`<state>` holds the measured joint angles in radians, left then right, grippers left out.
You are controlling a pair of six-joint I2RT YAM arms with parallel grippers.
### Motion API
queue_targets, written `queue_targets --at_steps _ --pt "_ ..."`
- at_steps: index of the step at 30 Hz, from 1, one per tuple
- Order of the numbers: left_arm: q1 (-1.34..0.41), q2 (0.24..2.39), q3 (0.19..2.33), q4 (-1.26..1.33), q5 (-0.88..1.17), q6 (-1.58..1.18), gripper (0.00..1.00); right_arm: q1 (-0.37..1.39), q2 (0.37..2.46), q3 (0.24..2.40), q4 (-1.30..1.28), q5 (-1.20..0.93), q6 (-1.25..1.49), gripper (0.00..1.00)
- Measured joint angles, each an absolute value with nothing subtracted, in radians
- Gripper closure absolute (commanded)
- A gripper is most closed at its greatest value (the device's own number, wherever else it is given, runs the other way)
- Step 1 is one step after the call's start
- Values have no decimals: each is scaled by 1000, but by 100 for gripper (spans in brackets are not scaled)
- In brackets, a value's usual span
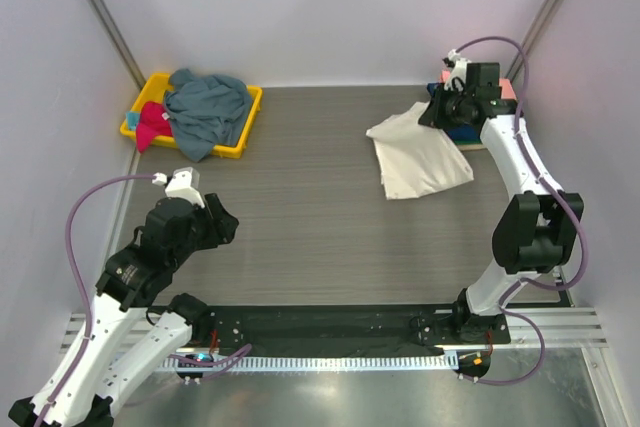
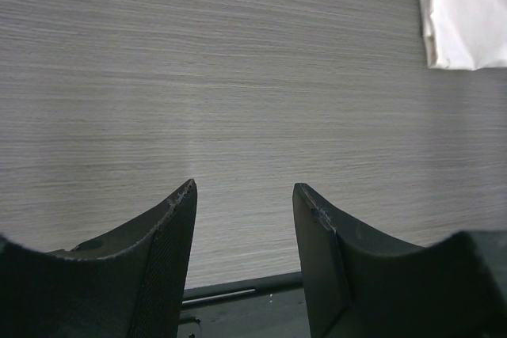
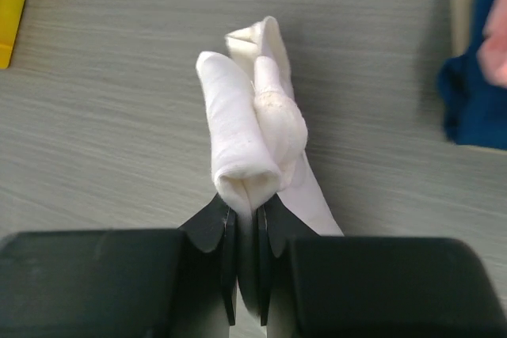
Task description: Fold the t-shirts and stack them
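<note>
The right gripper (image 3: 245,210) was clamped on a bunched fold of the large cream-white cotton t-shirt (image 1: 422,159), which hung over the far right of the grey wood-grain bench (image 1: 300,197). The left gripper (image 2: 244,193) stood half open above the near left.

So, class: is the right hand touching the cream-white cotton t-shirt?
Touching. The right wrist view shows the right hand shut on a bunched fold of the cream-white cotton t-shirt.
</note>
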<state>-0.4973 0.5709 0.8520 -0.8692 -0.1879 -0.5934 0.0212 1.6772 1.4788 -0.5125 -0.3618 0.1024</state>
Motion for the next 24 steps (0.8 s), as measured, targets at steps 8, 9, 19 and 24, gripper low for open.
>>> queue_targets --at_steps 8,9,19,24 --pt "-497 571 852 -865 -182 -593 47 -10 1678 1811 -710 -292 -38 99" --pt "-497 571 852 -865 -182 -593 48 -17 1682 1847 -727 -288 -49 99" --pt "-497 591 852 -865 -179 -593 48 -92 1758 2127 -832 -255 -117 99" --pt "-497 593 852 -864 -179 -593 48 -102 1795 2191 -849 -244 -130 99"
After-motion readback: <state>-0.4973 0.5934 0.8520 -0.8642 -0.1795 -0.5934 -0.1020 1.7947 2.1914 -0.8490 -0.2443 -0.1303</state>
